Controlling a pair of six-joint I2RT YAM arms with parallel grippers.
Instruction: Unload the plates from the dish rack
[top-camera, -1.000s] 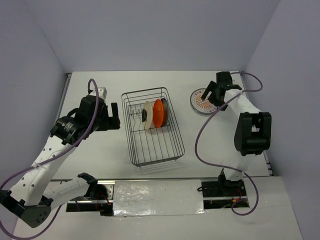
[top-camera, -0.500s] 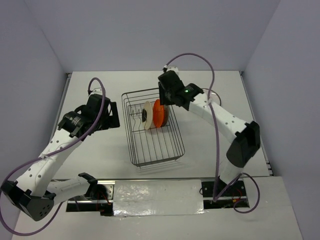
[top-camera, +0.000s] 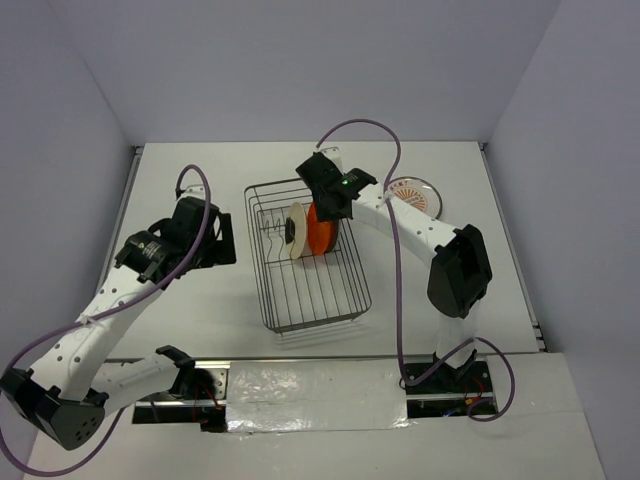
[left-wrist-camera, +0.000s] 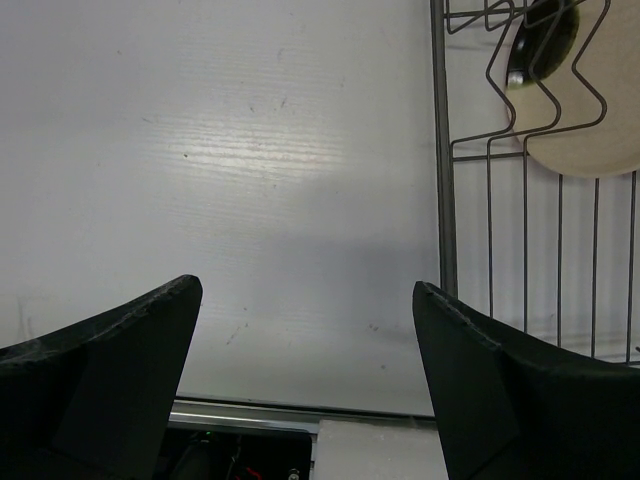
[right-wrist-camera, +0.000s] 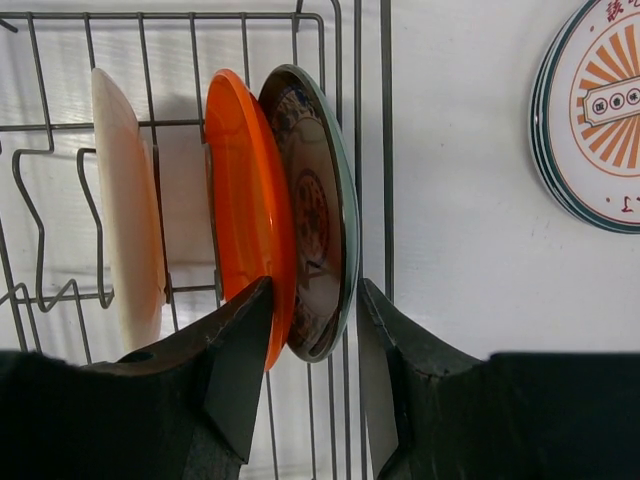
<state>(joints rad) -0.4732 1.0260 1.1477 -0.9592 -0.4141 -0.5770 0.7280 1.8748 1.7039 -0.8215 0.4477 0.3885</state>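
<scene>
The dish rack (top-camera: 310, 290) stands mid-table with three plates upright in its far end. They are a cream plate (right-wrist-camera: 125, 200) with a dark patch, an orange plate (right-wrist-camera: 240, 180) and a teal-rimmed plate (right-wrist-camera: 315, 200). My right gripper (right-wrist-camera: 315, 290) comes down over their top rims. One finger rests on the orange plate and the other on the teal rim, so both rims sit between the jaws. An orange-sunburst plate (top-camera: 415, 195) lies flat on the table to the right of the rack. My left gripper (left-wrist-camera: 307, 285) hangs open over bare table left of the rack.
The rack's side wire (right-wrist-camera: 385, 150) runs close beside my right finger. Zigzag divider prongs (left-wrist-camera: 545, 120) cross in front of the cream plate (left-wrist-camera: 590, 130). Walls close off the table at the back and on both sides.
My right arm has swung left from the sunburst plate to the rack, and its jaws have narrowed onto the orange and teal plates. The left arm has shifted slightly.
</scene>
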